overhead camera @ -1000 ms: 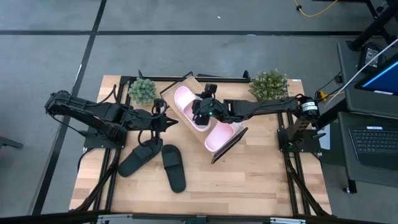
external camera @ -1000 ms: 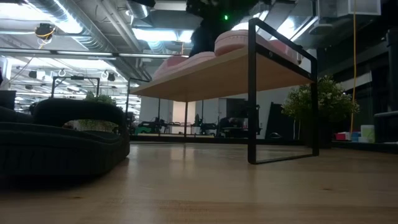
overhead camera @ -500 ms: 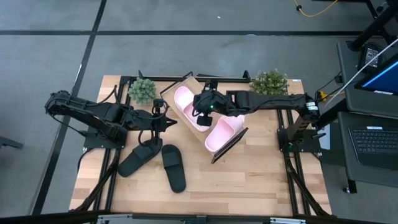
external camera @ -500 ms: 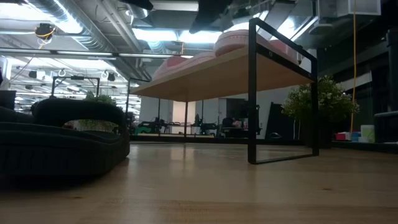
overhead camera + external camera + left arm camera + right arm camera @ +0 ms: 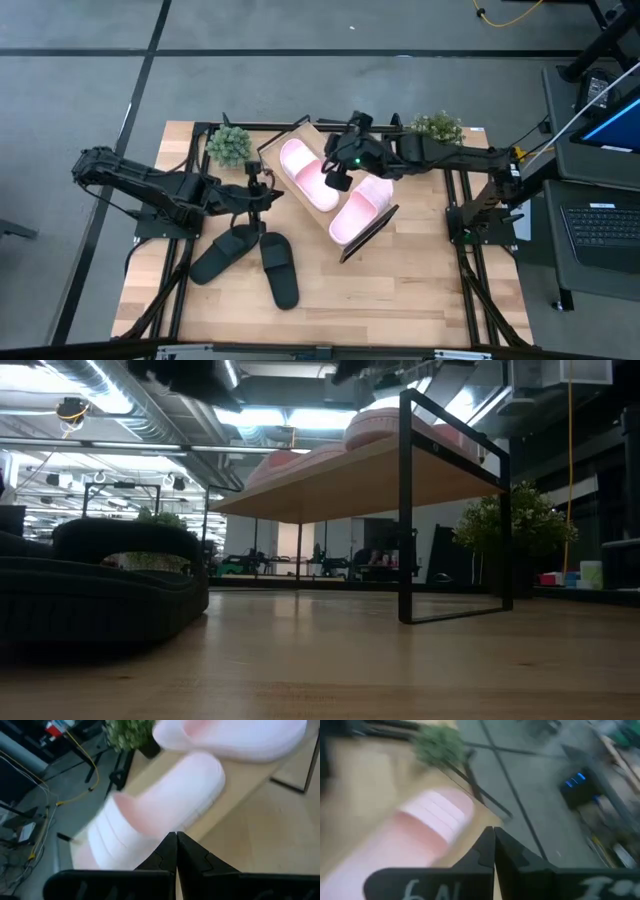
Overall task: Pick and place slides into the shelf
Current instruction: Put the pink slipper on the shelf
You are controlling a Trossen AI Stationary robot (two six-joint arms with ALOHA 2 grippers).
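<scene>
Hovering right pincer (image 5: 337,181) closed above pink slides (image 5: 330,190)

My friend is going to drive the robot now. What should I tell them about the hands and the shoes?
Right gripper: shut and empty, above the shelf between the two pink slides.
Left gripper: shut and empty, just left of the shelf, above the black slides.
Done: both pink slides, one and the other, lie on the shelf.
Left: the two black slides, one and the other, lie on the tabletop in front of the left arm. They need to go on the shelf, which looks short of free space.
</scene>
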